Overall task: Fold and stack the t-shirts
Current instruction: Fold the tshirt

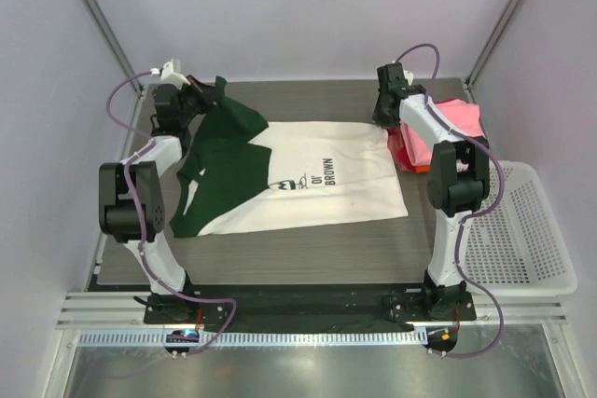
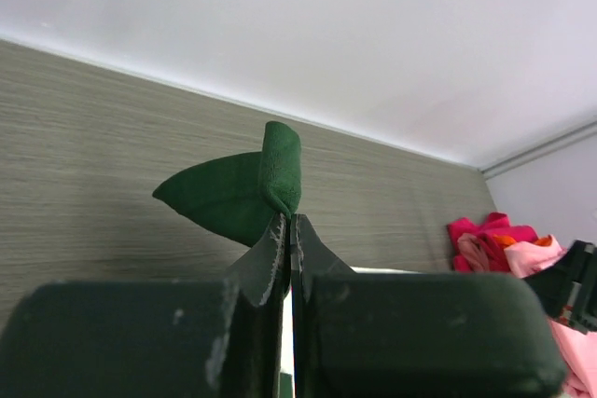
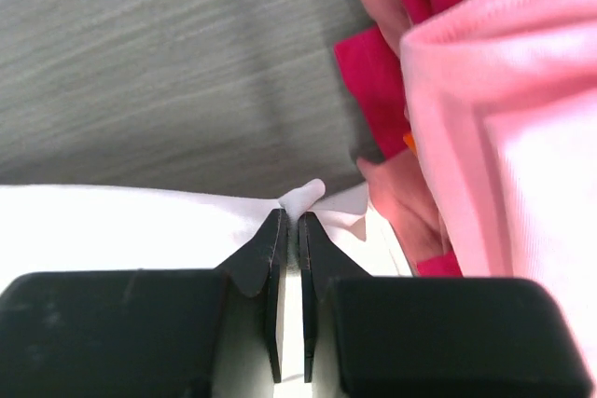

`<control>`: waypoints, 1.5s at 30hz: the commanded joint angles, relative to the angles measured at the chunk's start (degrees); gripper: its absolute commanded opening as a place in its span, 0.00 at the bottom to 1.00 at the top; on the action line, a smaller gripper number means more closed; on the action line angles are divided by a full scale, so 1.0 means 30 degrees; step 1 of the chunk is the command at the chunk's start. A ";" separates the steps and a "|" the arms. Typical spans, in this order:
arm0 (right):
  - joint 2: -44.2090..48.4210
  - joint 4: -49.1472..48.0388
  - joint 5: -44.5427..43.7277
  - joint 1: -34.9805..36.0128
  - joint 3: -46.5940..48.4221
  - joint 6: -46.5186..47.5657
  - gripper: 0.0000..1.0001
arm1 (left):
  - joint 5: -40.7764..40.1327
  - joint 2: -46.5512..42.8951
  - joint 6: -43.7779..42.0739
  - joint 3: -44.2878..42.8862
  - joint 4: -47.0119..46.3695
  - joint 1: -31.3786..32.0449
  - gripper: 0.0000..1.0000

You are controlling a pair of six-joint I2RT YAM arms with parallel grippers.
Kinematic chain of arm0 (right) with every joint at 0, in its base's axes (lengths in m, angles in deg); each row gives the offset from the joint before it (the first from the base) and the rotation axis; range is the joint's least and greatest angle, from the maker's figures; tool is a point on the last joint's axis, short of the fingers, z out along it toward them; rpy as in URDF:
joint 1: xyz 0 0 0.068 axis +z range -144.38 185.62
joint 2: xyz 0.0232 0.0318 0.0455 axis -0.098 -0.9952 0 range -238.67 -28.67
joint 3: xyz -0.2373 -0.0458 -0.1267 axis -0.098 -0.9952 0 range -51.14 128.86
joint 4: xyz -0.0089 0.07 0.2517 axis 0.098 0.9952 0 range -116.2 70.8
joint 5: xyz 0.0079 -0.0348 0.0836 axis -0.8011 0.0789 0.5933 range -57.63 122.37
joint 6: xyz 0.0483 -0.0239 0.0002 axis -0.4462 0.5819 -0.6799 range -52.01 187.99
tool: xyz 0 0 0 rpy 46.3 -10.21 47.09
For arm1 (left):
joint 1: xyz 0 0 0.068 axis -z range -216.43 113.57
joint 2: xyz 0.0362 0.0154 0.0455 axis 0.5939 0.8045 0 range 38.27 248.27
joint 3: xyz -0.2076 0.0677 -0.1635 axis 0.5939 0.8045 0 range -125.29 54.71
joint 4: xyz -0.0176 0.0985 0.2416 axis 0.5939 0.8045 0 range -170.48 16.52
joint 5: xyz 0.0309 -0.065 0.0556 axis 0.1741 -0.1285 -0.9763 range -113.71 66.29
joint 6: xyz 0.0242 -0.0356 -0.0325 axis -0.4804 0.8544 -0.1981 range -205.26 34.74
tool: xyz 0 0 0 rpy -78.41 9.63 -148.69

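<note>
**Top view.** Cream shirt (image 1: 317, 184) lies spread flat mid-table (image 1: 308, 240), sideways: collar and green sleeves toward 9 o'clock, hem toward 3. My left pincer (image 1: 215, 90) is at 11 o'clock with the far sleeve (image 1: 224, 123) lifted off the wood. My right pincer (image 1: 384, 120) is at 1 o'clock, on the far hem corner. Stack (image 1: 448, 128) of folded pink, red and orange shirts sits at 2 o'clock, just beside the hem. Basket (image 1: 522, 230) is at 4 o'clock, off the table's edge, with nothing visible in it.

**Left wrist.** Left pincer (image 2: 286, 223) is pinched tight on the sleeve (image 2: 238, 195). A green fold stands up at 12 o'clock from the tips, clear of the table. The stack shows at 4 o'clock, well apart.

**Right wrist.** Right pincer (image 3: 290, 223) is nearly closed on the hem corner (image 3: 304, 195). A small white nub pokes out past the tips at 12 o'clock. The rest of the cream cloth lies flat toward 9 o'clock, and the pink top layer of the stack is close at 2 o'clock.

**Progress, my reading.**
- Done: several shirts are folded and piled.
- In hand: the cream shirt shows no fold yet. I hold both far corners, which reads as the start of its first fold, far edge toward near edge.
- Left: complete that fold, then the follow-up folds, then place it on the stack.
- I cannot tell whether more shirts wait out of view.
</note>
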 commanded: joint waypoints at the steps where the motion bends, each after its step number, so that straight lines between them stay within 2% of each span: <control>1: 0.1712 0.0060 0.0338 0.0097 -0.0666 -0.0156 0.01 | 0.0155 -0.2354 -0.0397 0.1517 -0.3256 0.0191 0.00; 7: 0.3173 -0.0465 0.0370 0.0360 -0.2394 -0.0507 0.01 | -0.0312 -0.5664 -0.0807 0.5121 -0.3845 0.0279 0.00; 14: 0.5753 -0.1844 -0.0039 0.0390 -0.5935 -0.1443 0.01 | -0.1689 -0.9765 -0.1948 0.9310 -0.3874 0.0309 0.00; 18: 0.7100 -0.2546 -0.0479 0.0390 -0.7666 -0.1942 0.01 | -0.2304 -1.2982 -0.2653 1.1827 -0.4020 0.0309 0.00; 24: 0.8653 -0.3572 -0.0801 0.0390 -1.0099 -0.2646 0.01 | -0.3213 -1.6592 -0.2858 1.4439 -0.3262 0.1421 0.00; 30: 0.9504 -0.4216 -0.2177 0.0361 -1.2529 -0.3407 0.01 | -0.5233 -2.1949 -0.2156 1.7515 0.0513 0.1568 0.00; 35: 1.0881 -0.5826 -0.3026 0.0390 -1.5222 -0.4373 0.01 | -0.6986 -2.7304 -0.1249 1.8921 0.5610 0.1598 0.00; 38: 1.1670 -0.6880 -0.3555 0.0361 -1.6802 -0.5310 0.01 | -0.7256 -2.9597 -0.0050 1.9625 0.8395 0.1656 0.00; 39: 1.1877 -0.7202 -0.3789 0.0390 -1.7245 -0.5602 0.02 | -0.7315 -3.1171 0.0302 2.0179 0.9039 0.1656 0.00; 41: 1.2432 -0.8199 -0.3936 0.0390 -1.8356 -0.6160 0.18 | -0.7170 -3.2702 0.1440 2.0563 1.1469 0.1656 0.02; 42: 1.2609 -0.8492 -0.4082 0.0390 -1.8682 -0.6307 0.48 | -0.6937 -3.4450 0.1767 2.0826 1.2116 0.1656 0.06; 43: 1.2843 -0.9133 -0.4142 0.0419 -1.9005 -0.6395 0.59 | -0.6586 -3.5048 0.2293 2.1206 1.3282 0.1656 0.12; 44: 1.3049 -0.9429 -0.4171 0.0419 -1.9414 -0.6367 0.63 | -0.5916 -3.6214 0.2849 2.1355 1.3700 0.1627 0.30; 45: 1.3457 -0.9925 -0.4114 0.0506 -1.9563 -0.6280 0.67 | -0.5358 -3.5471 0.2884 2.1211 1.3646 0.1656 0.38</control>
